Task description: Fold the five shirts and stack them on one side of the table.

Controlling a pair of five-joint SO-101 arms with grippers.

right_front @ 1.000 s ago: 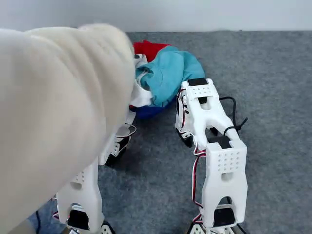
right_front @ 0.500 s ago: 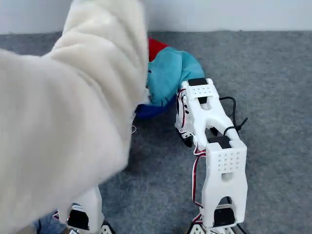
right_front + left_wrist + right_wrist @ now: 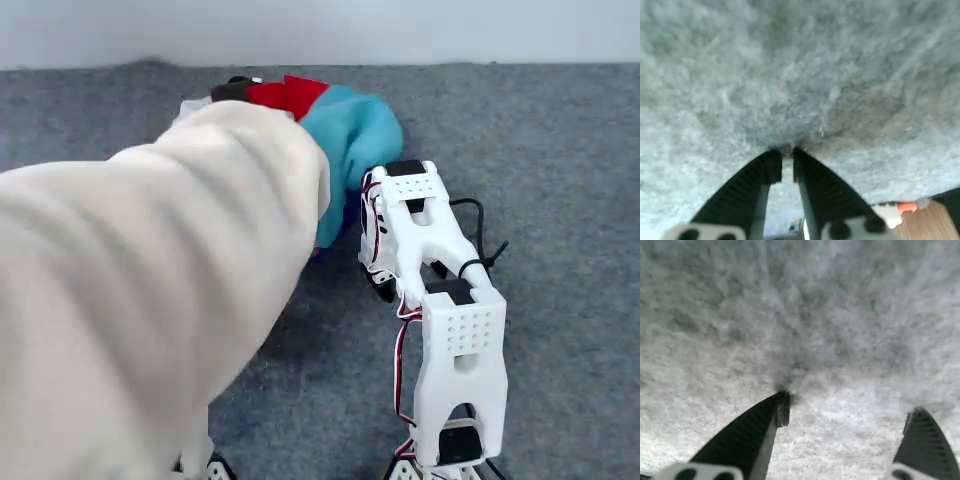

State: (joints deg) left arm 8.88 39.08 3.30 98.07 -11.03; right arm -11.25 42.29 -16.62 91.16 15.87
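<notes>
shirt pile: bunched, unfolded, at the far side of the table (image 3: 560, 180), left of centre in the high view
teal shirt (image 3: 355, 140): biggest visible piece, on the pile's right side – just beside the front end of the right arm (image 3: 455, 330); contact can't be judged
red shirt (image 3: 285, 95): at the pile's far edge, touching the teal one
rest of pile: hidden, so no shirt count possible
sleeve (image 3: 150, 300): a person's cream fleece sleeve comes in from the near left and lies over the pile's left part; the hand itself can't be made out
left gripper (image 3: 783, 160): jaws closed to a thin slit, nothing between them, tips down at the grey felt
left wrist view, edge: a strip of wooden surface (image 3: 925, 225) past the felt's edge
right gripper (image 3: 850, 412): jaws spread wide, nothing held – one tip is on or just above the felt, can't tell which
right arm: stretched forward from the near edge toward the pile
</notes>
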